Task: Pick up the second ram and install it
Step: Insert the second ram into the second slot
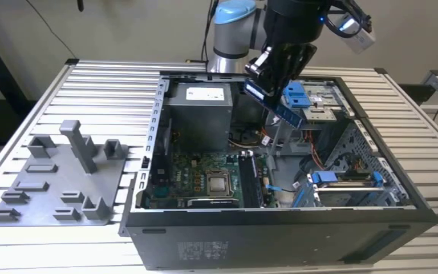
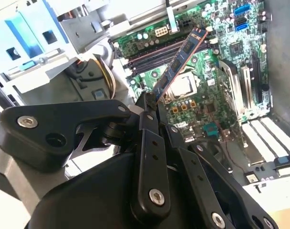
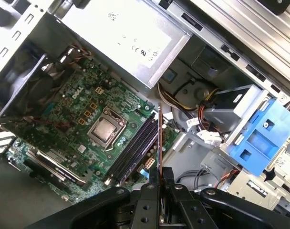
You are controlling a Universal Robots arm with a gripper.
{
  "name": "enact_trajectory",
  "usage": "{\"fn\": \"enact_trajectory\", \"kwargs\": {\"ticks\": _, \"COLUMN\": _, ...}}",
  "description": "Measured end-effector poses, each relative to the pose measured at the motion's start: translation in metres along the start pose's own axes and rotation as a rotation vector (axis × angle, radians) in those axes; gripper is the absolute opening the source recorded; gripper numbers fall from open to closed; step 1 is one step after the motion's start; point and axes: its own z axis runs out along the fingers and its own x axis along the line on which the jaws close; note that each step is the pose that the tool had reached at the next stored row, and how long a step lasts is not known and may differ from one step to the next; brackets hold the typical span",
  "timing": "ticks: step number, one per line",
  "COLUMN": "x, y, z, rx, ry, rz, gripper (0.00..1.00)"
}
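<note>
Carriage of the second ram (image 1: 284, 108) over the open computer case (image 1: 280, 240): the pick-up is done, the installing is not. You see the gripper (image 1: 263, 81) clamped near the middle of the stick's length, a finger on each flat face. The rest of the board juts free on both sides of the fingertips and slopes down into the case opening.

Below the tool, past the stick, lies the motherboard (image 3: 78, 95), with the processor (image 3: 104, 130) and, just beside it, the dark parallel memory slots (image 3: 133, 150). In the first wrist view the stick appears edge-on and runs at a clear angle to those slots. It hangs apart from them and touches nothing but the fingers. Whether a slot already holds a module you cannot tell.

On the exterior view's left of the tool stands the power supply (image 1: 200, 111). On that view's right, just beside the stick, sits a blue bracket (image 1: 299, 94). Well apart from the tool, outside the case, rests the grey tray (image 1: 52, 197).

Judged from this pose, the step in hand is the approach to a slot. Seating demands that you bring the long contact edge parallel to the slot, take out the tilt and centre the stick between the end latches. You then press straight along the board's own plane; a skewed entry would likely jam or bend so thin a board.
</note>
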Motion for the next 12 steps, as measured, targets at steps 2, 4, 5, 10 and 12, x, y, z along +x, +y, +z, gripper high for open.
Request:
{"fn": "enact_trajectory", "kwargs": {"ticks": 2, "x": 0.0002, "y": 0.0001, "z": 0.0006, "rx": 0.0008, "ry": -0.0007, "rz": 0.02, "gripper": 0.14}}
{"fn": "enact_trajectory", "kwargs": {"ticks": 4, "x": 0.0005, "y": 0.0003, "z": 0.0012, "rx": 0.0016, "ry": -0.0012, "rz": 0.038, "gripper": 0.14}}
{"fn": "enact_trajectory", "kwargs": {"ticks": 5, "x": 0.0006, "y": 0.0003, "z": 0.0015, "rx": 0.0019, "ry": -0.0015, "rz": 0.045, "gripper": 0.14}}
{"fn": "enact_trajectory", "kwargs": {"ticks": 10, "x": 0.001, "y": 0.0005, "z": 0.0023, "rx": 0.0032, "ry": -0.0024, "rz": 0.075, "gripper": 0.14}}
{"fn": "enact_trajectory", "kwargs": {"ticks": 12, "x": 0.001, "y": 0.0005, "z": 0.0024, "rx": 0.0032, "ry": -0.0025, "rz": 0.075, "gripper": 0.14}}
